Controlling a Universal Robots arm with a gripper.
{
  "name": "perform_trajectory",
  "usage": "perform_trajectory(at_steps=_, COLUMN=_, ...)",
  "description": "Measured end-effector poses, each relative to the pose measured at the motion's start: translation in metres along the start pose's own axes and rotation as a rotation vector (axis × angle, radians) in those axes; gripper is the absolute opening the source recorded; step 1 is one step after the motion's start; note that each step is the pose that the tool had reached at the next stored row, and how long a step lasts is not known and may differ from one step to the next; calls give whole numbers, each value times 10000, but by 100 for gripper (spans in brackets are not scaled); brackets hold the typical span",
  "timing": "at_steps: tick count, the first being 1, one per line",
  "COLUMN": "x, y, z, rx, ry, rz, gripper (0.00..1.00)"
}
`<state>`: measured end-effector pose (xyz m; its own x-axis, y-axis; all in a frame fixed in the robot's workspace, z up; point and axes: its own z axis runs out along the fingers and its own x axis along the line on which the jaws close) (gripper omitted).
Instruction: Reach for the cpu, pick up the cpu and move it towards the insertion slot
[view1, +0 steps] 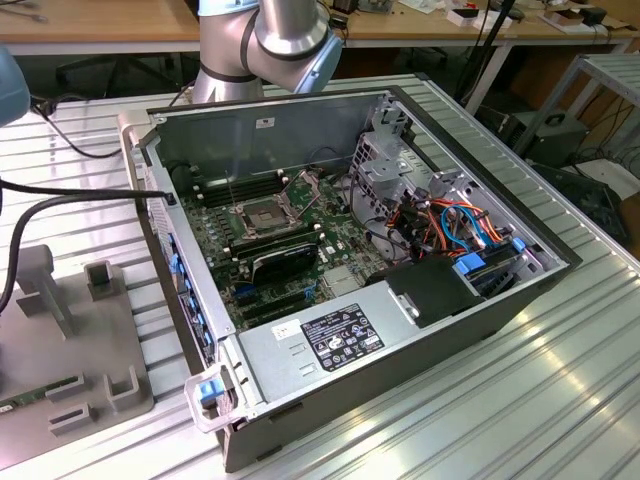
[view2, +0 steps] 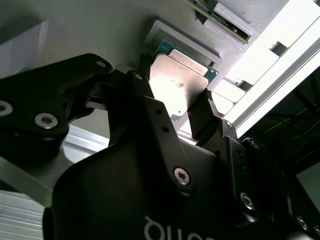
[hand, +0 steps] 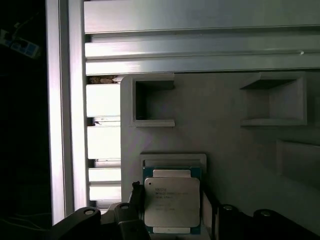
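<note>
Between the fingers (view2: 202, 112) of the pincer (view2: 172, 95): the cpu (view2: 180, 80), silvery lid up on its green board, lying inside a shallow square nest (hand: 172, 158) in the grey fixture plate (hand: 225, 130).
Pincer state: open a little wider than the chip, with one black finger beside each of two opposite edges. In the first wrist view a gap shows between the right finger and the chip.
Just ahead of the fingertips: the nest's raised rim, framing the chip's far edge.
Farther ahead of the pincer: two square pockets (hand: 150, 102) in the same plate, then the ribbed aluminium table (hand: 200, 50).
Well apart from the pincer: the insertion slot (view1: 262, 215), silver-framed with a dark centre, on the green motherboard (view1: 340, 255) inside the open computer case (view1: 250, 120).
Arm: in the exterior view the silver and blue arm (view1: 270, 35) rises behind the case.
</note>
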<state>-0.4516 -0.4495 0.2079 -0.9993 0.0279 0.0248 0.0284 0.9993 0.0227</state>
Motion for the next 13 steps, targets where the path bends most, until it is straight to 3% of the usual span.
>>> perform_trajectory(at_steps=6, x=1, y=1, z=-51, rx=2, ry=-2, rz=0, gripper=55)
perform_trajectory(at_steps=13, x=1, y=1, z=-57, rx=4, ry=-1, rz=0, gripper=55)
